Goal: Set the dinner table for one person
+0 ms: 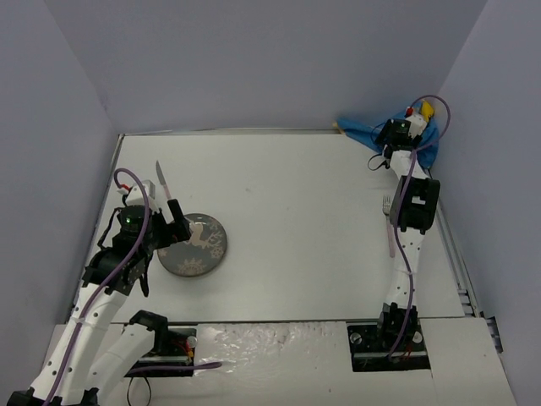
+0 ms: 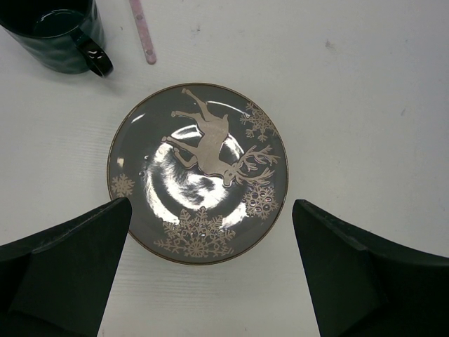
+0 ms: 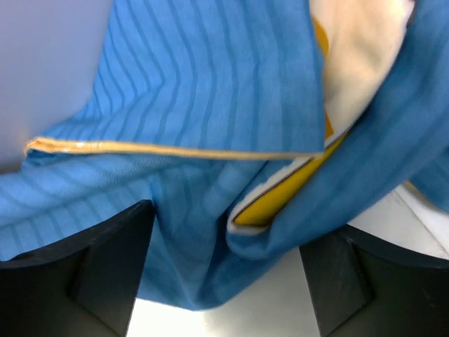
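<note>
The dinner table (image 1: 296,194) is a wide white top. A dark grey plate (image 2: 198,172) with a reindeer and snowflakes lies on it at the left, also seen from above as the plate (image 1: 193,245). My left gripper (image 2: 210,274) hovers over the plate's near rim, open, with nothing between its fingers (image 2: 70,267). In the far right corner lies a crumpled blue striped cloth (image 1: 423,139) with yellow and white print. My right gripper (image 3: 224,281) stands open around a hanging fold of that cloth (image 3: 210,105), its jaws wide on either side.
A dark mug (image 2: 59,35) stands just beyond the plate. A knife (image 1: 162,179) with a pink handle lies at the far left. A fork (image 1: 389,222) with a pink handle lies on the right, partly under the right arm. Grey walls close in three sides.
</note>
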### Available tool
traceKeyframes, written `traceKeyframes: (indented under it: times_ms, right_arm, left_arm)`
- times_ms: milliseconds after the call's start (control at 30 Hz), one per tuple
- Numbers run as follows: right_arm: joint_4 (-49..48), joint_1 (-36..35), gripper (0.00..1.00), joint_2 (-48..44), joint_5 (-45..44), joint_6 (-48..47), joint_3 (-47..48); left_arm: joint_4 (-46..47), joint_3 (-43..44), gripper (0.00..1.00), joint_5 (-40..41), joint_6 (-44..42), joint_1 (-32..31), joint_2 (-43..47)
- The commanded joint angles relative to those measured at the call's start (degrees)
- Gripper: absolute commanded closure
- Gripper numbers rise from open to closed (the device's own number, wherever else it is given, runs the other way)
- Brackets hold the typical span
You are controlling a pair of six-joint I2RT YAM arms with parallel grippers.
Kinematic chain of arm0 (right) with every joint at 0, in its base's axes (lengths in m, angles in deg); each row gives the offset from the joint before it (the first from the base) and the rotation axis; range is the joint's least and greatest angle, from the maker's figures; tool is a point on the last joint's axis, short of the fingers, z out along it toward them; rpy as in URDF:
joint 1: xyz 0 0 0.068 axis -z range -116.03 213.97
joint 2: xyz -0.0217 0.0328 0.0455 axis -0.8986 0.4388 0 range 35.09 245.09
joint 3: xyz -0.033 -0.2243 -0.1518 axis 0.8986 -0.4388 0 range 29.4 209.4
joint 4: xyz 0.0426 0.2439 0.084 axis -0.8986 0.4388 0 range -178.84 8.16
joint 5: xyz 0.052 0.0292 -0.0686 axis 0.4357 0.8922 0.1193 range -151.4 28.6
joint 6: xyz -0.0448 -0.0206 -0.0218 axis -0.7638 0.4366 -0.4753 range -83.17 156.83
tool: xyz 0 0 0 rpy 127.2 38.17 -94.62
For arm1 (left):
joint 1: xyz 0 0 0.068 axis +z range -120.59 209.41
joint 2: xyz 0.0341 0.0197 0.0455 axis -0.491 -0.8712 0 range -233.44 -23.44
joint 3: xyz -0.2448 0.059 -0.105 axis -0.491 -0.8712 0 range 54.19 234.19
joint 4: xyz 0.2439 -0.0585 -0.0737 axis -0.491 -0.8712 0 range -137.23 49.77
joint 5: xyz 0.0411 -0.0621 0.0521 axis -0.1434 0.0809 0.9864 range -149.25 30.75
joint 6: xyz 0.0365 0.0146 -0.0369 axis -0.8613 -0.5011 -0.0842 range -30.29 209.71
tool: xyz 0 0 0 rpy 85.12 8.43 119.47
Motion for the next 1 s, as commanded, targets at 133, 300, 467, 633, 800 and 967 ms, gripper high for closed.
traceKeyframes:
  times_ms: [133, 300, 467, 633, 800, 967]
  right_arm:
    - [-3.29, 0.08, 0.92, -0.56, 4.86, -2.25, 3.97]
    - [-2.63, -3.71, 1.00, -8.40, 7.51, -6.73, -4.49]
    - [-0.62, -11.43, 1.00, -21.15, 8.92, -7.89, -17.74]
    - [2.12, -20.54, 1.00, -33.48, 7.59, -4.81, -31.85]
    - [1.80, -30.15, 1.00, -41.49, 6.64, 2.09, -46.33]
    - [1.63, -38.10, 1.00, -46.46, 7.04, 4.06, -56.77]
  left_arm:
    - [0.29, 1.58, 0.03, -0.47, 1.09, -0.16, 0.02]
    - [1.59, 1.93, 0.03, -0.82, 0.75, -0.16, 0.02]
    - [3.67, 2.70, 0.03, -1.05, 0.03, -0.16, -1.53]
    - [6.27, 4.06, 0.03, -2.93, -0.75, -0.16, -4.07]
    - [6.19, 5.18, 0.03, -5.67, -1.29, -0.25, -8.14]
    - [6.55, 5.96, 0.03, -9.48, -0.80, -0.25, -10.26]
